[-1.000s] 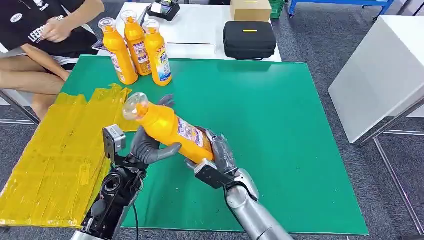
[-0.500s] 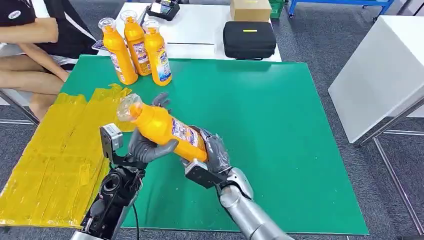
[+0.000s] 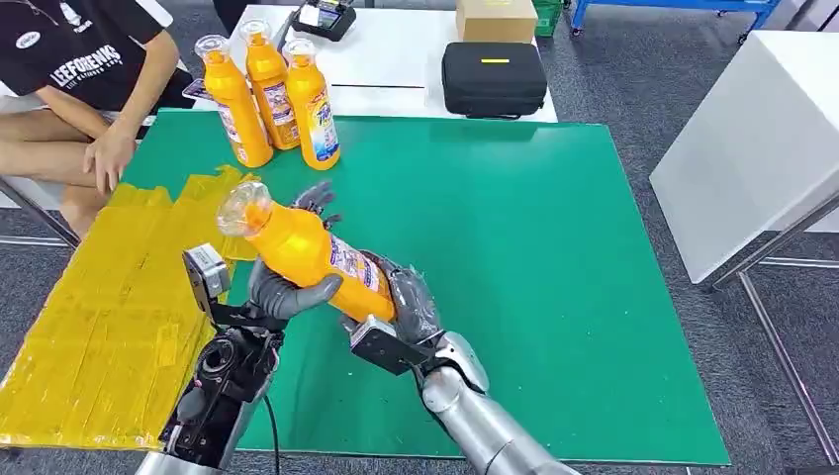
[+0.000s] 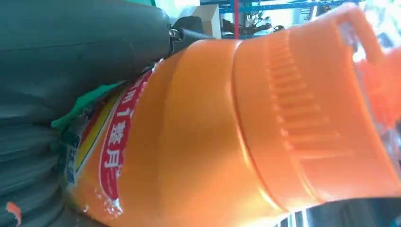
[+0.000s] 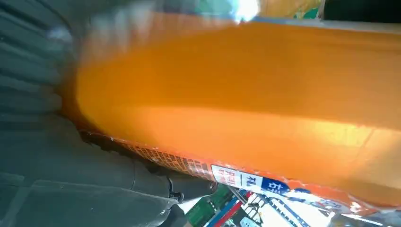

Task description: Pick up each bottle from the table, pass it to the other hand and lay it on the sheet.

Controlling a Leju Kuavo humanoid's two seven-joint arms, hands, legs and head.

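An orange bottle (image 3: 307,252) with a clear cap is held tilted above the green mat, cap toward the yellow sheet (image 3: 109,307). My right hand (image 3: 411,307) grips its base end, and my left hand (image 3: 289,287) wraps its middle from below, thumb across the front. Close up, the bottle (image 4: 246,123) fills the left wrist view beside the grey thumb, and its orange body (image 5: 246,104) lies against the right hand's palm in the right wrist view. Three more orange bottles (image 3: 269,94) stand upright at the mat's far left corner.
A green mat (image 3: 554,247) covers the table. A person (image 3: 69,89) sits at the far left with a hand near the sheet's corner. Behind the mat lie a black case (image 3: 493,77), a cardboard box (image 3: 495,18) and a small device (image 3: 325,16). A white table (image 3: 762,129) stands at right.
Both hands have carried the bottle leftward, toward the yellow sheet, with its cap at about the same height. The person has lowered a hand to near the sheet's corner.
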